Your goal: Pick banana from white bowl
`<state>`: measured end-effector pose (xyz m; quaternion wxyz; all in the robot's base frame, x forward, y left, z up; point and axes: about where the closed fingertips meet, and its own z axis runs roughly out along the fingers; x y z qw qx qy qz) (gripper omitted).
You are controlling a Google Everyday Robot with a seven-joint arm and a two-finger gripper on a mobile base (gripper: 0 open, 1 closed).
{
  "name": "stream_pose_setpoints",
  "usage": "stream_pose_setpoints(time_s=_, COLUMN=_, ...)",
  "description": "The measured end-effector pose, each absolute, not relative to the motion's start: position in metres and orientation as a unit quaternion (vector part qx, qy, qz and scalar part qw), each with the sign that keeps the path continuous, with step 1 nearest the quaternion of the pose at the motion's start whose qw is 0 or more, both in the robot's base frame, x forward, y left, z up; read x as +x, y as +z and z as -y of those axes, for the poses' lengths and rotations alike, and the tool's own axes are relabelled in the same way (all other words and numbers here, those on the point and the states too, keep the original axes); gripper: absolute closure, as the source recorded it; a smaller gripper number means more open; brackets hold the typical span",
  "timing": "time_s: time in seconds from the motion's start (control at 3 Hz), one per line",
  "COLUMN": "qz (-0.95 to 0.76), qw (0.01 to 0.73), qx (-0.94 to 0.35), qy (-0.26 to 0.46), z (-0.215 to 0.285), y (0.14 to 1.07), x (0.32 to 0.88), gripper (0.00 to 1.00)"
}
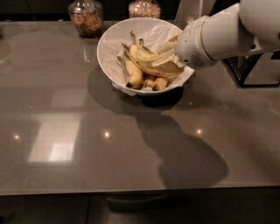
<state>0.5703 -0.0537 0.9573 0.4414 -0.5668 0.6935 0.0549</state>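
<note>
From the camera view, my gripper (160, 54) has its tips inside the white bowl (108, 41), entering over the rim at the bowl's 3 o'clock. My white arm (221, 31) runs off toward 3 o'clock of the scene. My two pale fingers (166, 45) stand apart with a gap between them. The lower one lies down among the fruit, and I see the banana clamped between them.

The banana (150, 68), long and curved, lies in the bowl on the crumpled paper lining (155, 31). Its stem points to about 11 o'clock and its body sweeps between my fingertips toward 4 o'clock. Shorter bananas (135, 75) sit just beside it at the bowl's 6 o'clock.

The bowl rests on the grey table (83, 131) near its far edge. One glass jar (86, 16) stands at the bowl's 10 o'clock and another jar (144, 8) at its 12 o'clock.
</note>
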Motion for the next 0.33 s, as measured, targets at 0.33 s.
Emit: stream_pose_setpoints(time_s=0.33, qz=-0.686, qw=0.457, qx=-0.562, qy=0.068, z=0.0665, y=0.9676, x=0.5624, gripper=1.0)
